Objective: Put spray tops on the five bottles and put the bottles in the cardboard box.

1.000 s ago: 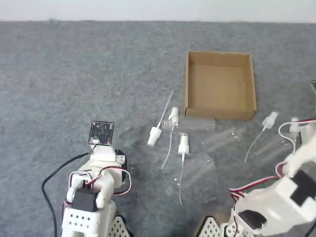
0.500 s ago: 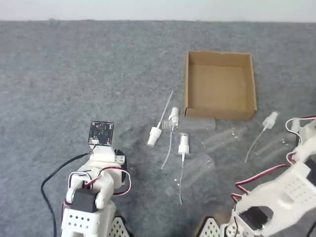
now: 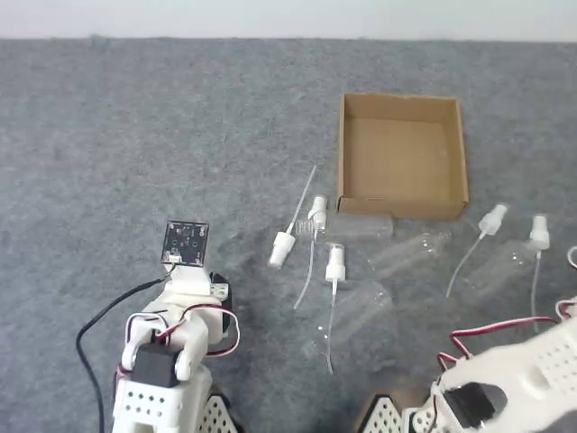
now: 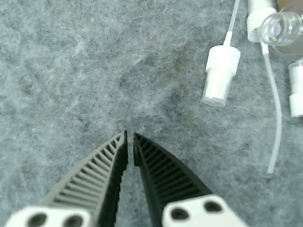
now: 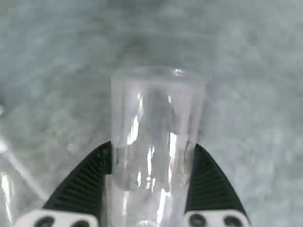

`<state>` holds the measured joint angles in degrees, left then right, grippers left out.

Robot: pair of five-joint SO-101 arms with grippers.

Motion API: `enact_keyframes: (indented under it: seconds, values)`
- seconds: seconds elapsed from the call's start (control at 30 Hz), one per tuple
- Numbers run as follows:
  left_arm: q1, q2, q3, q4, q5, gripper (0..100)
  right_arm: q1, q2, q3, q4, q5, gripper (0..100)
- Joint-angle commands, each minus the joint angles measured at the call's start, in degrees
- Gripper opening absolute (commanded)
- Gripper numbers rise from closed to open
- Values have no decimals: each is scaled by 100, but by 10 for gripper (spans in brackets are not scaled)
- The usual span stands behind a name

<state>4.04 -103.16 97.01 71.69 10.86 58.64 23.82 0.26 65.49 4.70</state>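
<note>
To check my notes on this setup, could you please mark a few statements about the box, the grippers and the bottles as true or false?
1. The cardboard box holds no bottles. True.
2. The left gripper grips a spray top. False: it is shut on nothing above the grey mat, and the nearest spray top lies apart from it.
3. The right gripper is shut on a clear bottle. True.
4. The bottle lying near that spray top is capped. False: the neighbouring bottle has an open mouth.
</note>
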Motion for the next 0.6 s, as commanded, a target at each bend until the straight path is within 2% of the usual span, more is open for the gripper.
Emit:
enact_keyframes:
  seconds: [0.0, 0.2, 0.43, 0.57]
  values:
    - [18, -44, -40, 18, 62, 11, 66, -295, -299, 303, -1284, 116]
    - [18, -44, -40, 18, 62, 11, -488, -567, -299, 365, -1890, 115]
    - [18, -44, -40, 18, 62, 11, -1121, -848, -290, 418, -3174, 117]
    - [18, -44, -40, 18, 62, 11, -1218, -778, -290, 391, -3727, 126]
